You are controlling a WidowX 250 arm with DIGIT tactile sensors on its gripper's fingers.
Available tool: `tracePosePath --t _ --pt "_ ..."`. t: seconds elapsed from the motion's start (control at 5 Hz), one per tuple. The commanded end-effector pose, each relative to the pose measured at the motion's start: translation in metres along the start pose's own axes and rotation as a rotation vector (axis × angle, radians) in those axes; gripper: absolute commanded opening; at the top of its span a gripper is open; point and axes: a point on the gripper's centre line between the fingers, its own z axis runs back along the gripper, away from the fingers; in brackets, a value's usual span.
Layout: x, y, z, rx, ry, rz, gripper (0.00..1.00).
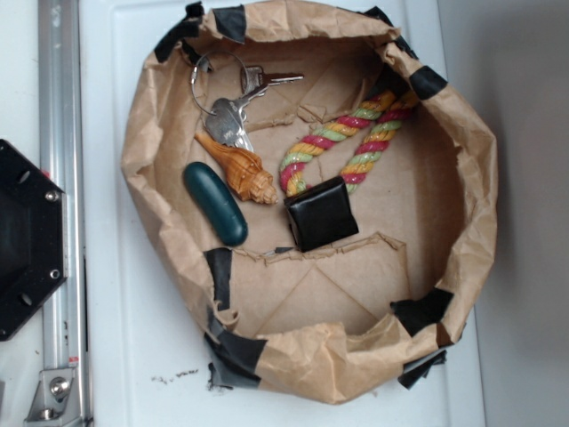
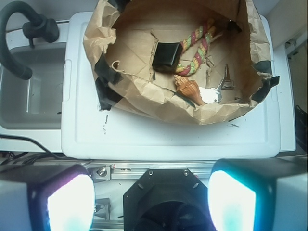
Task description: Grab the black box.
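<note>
Looking down in the exterior view, we count five loose things inside one brown paper bowl [image 1: 462, 178]: one black box [image 1: 322, 213], one dark teal capsule [image 1: 214, 203], one carved seashell [image 1: 240, 169], one bunch of keys [image 1: 229, 105] on a ring, and one striped rope [image 1: 351, 142] bent into a loop. The black box lies flat near the bowl's middle, touching the rope at its 12 o'clock, with the seashell just beside it at 10 o'clock and the capsule near at 9 o'clock. We make out at least six patches of black tape [image 1: 218, 274] around the bowl's rim. The wrist view shows the black box [image 2: 168, 56] from the robot base's side, and the bowl's near wall hides the capsule there; it alone shows us the gripper [image 2: 151, 202], whose two pale fingers [image 2: 70, 204] stand well apart at the bottom edge, holding nothing, well short of the bowl. That view also takes in a grey sink [image 2: 29, 96] and a curved black hose [image 2: 21, 29] at 9 o'clock, which the exterior view leaves out. The bowl sits on a white plastic lid-like surface [image 1: 124, 338], with a metal rail [image 1: 60, 178] and black robot base [image 1: 27, 240] along its 9 o'clock side.
</note>
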Motion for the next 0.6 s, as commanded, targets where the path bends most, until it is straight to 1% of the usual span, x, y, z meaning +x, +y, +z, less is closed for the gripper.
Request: tracePosePath --t 0.0,0.2,0.4 --pt "0.000 0.000 0.000 0.000 0.000 0.000 1.00" --pt "0.046 0.001 -0.038 0.056 -0.015 0.153 1.00" --pt "0.088 0.008 -0.072 0.069 0.027 0.235 1.00"
